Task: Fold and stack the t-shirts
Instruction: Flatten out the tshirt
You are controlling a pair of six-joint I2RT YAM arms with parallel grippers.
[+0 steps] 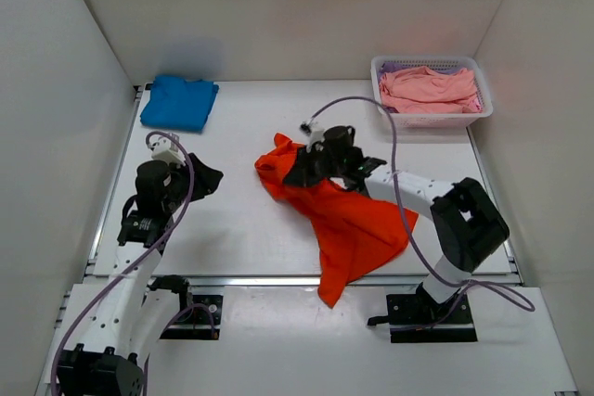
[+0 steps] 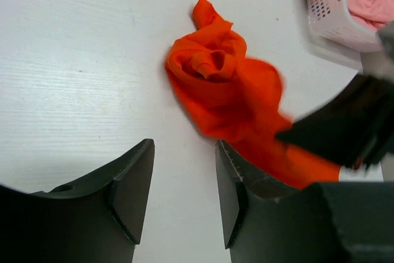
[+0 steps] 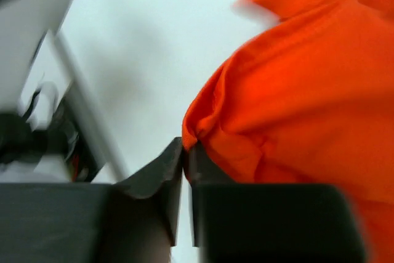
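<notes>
The orange t-shirt (image 1: 357,220) is seen crumpled in the middle of the table (image 1: 232,229), one end drawn out toward the near edge. The right gripper (image 1: 306,172) is clamped on the shirt's upper left part; in the right wrist view an edge of orange cloth is pinched between its closed fingers. The left gripper (image 1: 206,177) is held well apart from the shirt, to its left, with its fingers spread and nothing between them. The blue t-shirt (image 1: 181,101) is laid folded at the far left corner, and pink t-shirts (image 1: 429,88) are piled in the white basket (image 1: 436,121) at the far right.
</notes>
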